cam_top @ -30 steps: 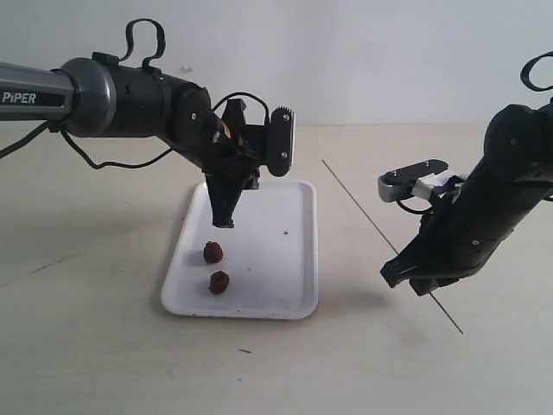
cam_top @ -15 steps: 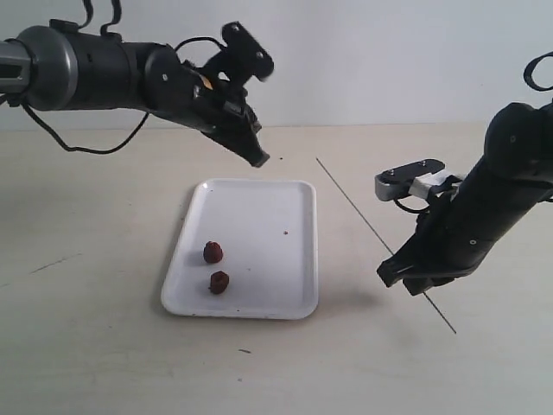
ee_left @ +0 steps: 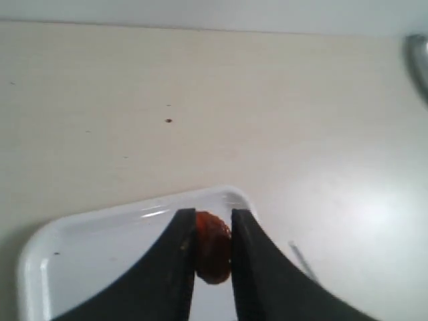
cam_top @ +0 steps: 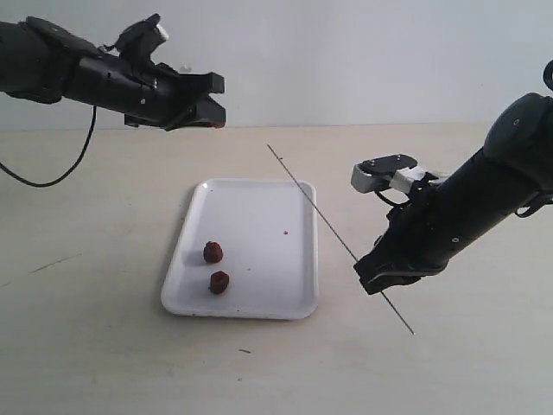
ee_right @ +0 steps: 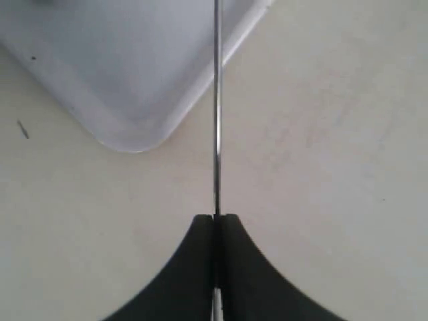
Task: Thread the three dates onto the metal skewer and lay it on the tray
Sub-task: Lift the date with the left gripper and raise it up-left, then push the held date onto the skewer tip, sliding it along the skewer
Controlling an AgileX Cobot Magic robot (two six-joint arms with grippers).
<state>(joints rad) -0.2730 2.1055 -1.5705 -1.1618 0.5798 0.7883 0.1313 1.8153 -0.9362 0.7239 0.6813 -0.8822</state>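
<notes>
Two dates (cam_top: 212, 252) (cam_top: 219, 282) lie on the near left part of the white tray (cam_top: 259, 207). The third date (ee_left: 212, 246) sits pinched between the fingers of my left gripper (ee_left: 212, 231), which is raised above the tray's far left side and points to the right (cam_top: 216, 99). The thin metal skewer (cam_top: 320, 216) slants in the air from upper left, over the tray's right edge, down to lower right. My right gripper (cam_top: 367, 277) is shut on the skewer (ee_right: 217, 120) near its lower end, right of the tray.
A tiny red crumb (cam_top: 286, 232) lies on the tray's right part. The tray's corner (ee_right: 130, 137) shows under the skewer in the right wrist view. A small dark speck (cam_top: 244, 350) lies on the beige table in front of the tray.
My left arm has swung up and to the left with the date, the gripper now pointing right. My right gripper has carried the skewer to the left, its tip now nearer the left gripper.
</notes>
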